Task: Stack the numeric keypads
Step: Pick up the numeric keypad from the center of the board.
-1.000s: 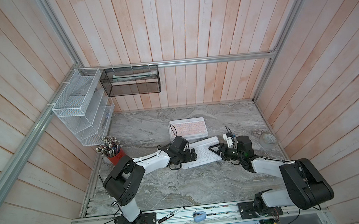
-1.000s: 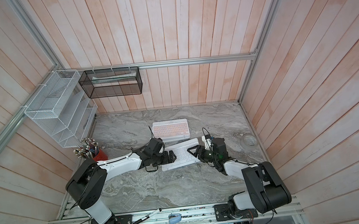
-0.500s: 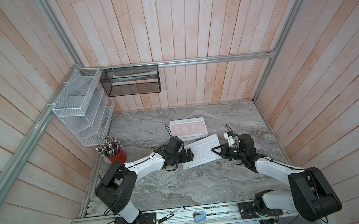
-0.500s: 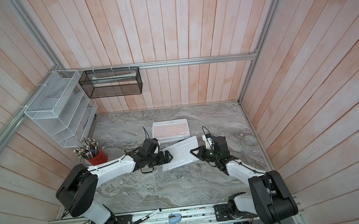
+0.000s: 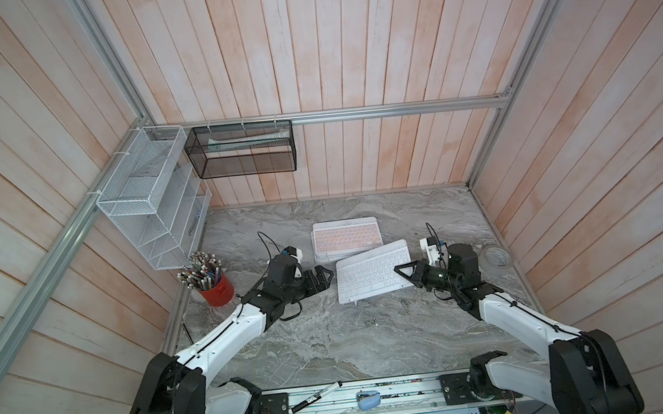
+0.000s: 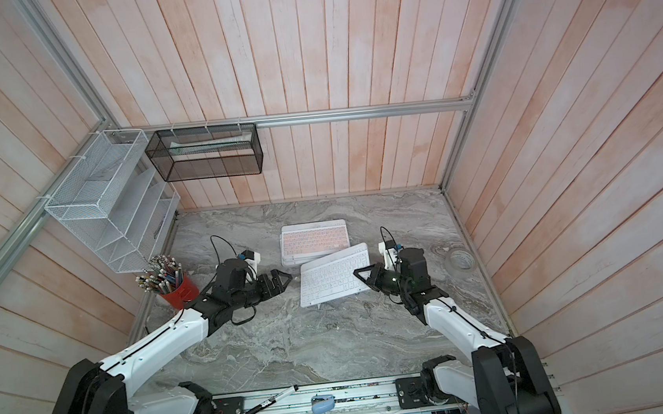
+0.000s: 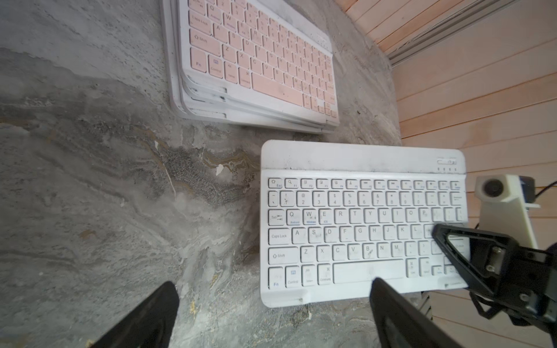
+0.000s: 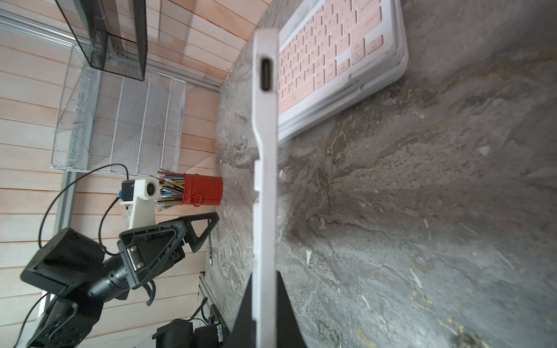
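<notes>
My right gripper (image 5: 403,272) clamps the white keyboard (image 5: 368,272), left gripper (image 5: 326,276) gaping.
I see the right jaws pinching the keyboard's 3 o'clock edge; the left jaws stand fully spread and empty at its 9 o'clock, the pink-topped stack (image 5: 347,237) just beside at 12 o'clock.

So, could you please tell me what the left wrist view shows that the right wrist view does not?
Only the left wrist view shows the key face of the white keyboard, legends readable. Only the right wrist view shows that keyboard's thin edge with the charging port, the red pencil cup, the white wire rack, the black mesh basket and the left arm. Both show the right arm's jaws shut on the white keyboard, and the pink-keyed keyboard stack on the marble table.
</notes>
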